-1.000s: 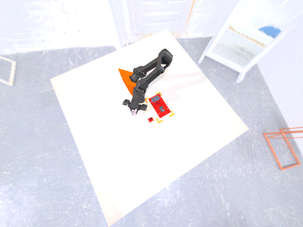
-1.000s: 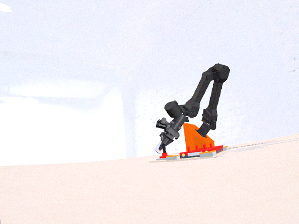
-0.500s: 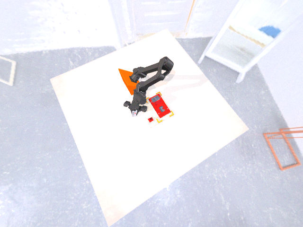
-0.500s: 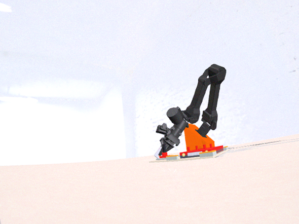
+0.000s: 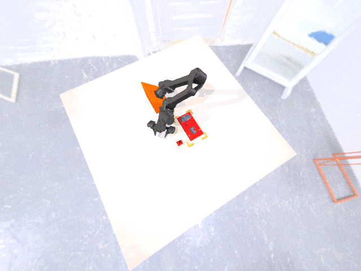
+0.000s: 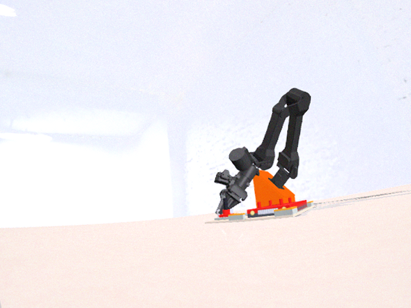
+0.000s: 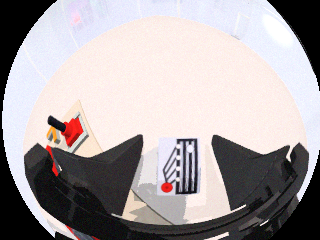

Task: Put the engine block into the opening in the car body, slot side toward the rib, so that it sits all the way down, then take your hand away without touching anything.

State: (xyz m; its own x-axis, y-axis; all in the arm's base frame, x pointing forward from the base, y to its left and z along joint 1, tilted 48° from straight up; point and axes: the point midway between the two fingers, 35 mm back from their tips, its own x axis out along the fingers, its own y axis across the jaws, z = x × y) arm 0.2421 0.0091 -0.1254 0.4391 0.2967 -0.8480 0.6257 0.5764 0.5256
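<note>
On the pale table [image 5: 163, 189], top view: the engine block [image 5: 161, 134] [image 7: 179, 166] lies beside the red car body [image 5: 188, 123] [image 6: 272, 208], outside it. Exterior view: the gripper [image 5: 161, 134] [image 6: 225, 210] [image 7: 179, 139] is low, near the black-handled red part [image 5: 179, 142] [image 6: 225, 212] [image 7: 73, 131]. Wrist view: its fingers stand spread, apart from the block.
</note>
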